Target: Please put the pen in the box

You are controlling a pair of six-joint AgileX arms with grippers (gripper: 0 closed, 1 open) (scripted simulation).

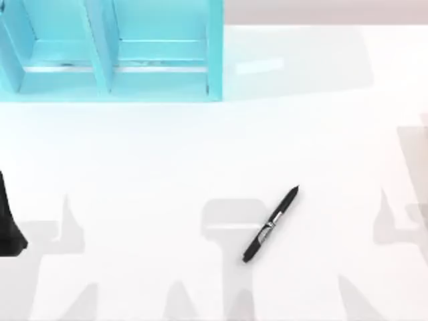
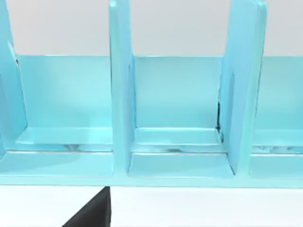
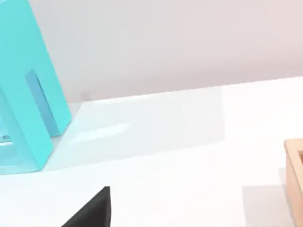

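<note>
Fingers on both arms: cannot tell whether wide or narrow. Close to each wrist camera, just a black wedge, one in the left wrist view [image 2: 92, 212] and one in the right wrist view [image 3: 92, 210], too little to read a gap from. Nothing gripped that can be made out.

Left arm [image 1: 8, 221] parked at 9 o'clock on the top view's edge, a dark shape over the white worktop [image 1: 134, 167], well apart from everything else.

Pen [image 1: 271, 226] flat on the worktop, toward 5 o'clock from the middle of the top view. Lies slantwise, slimmer end toward 1 o'clock, thicker end toward 7 o'clock, silvery label mid-body. Touches nothing, with bare worktop all around it and only grey shadows nearby.

Teal rack [image 1: 214, 53] at 11 o'clock, standing along the far edge of the worktop, split by upright dividers into open bays. Seen head-on in the left wrist view [image 2: 120, 94], with two dividers, a low front lip and pale floors in the bays. Seen again in the right wrist view as an end wall [image 3: 28, 85], with a long stretch of bare worktop beside it.

Tan box [image 3: 294, 175] just at the margin of the right wrist view, one corner of its wall showing, well apart from the rack. Cannot tell how far from the pen.
</note>
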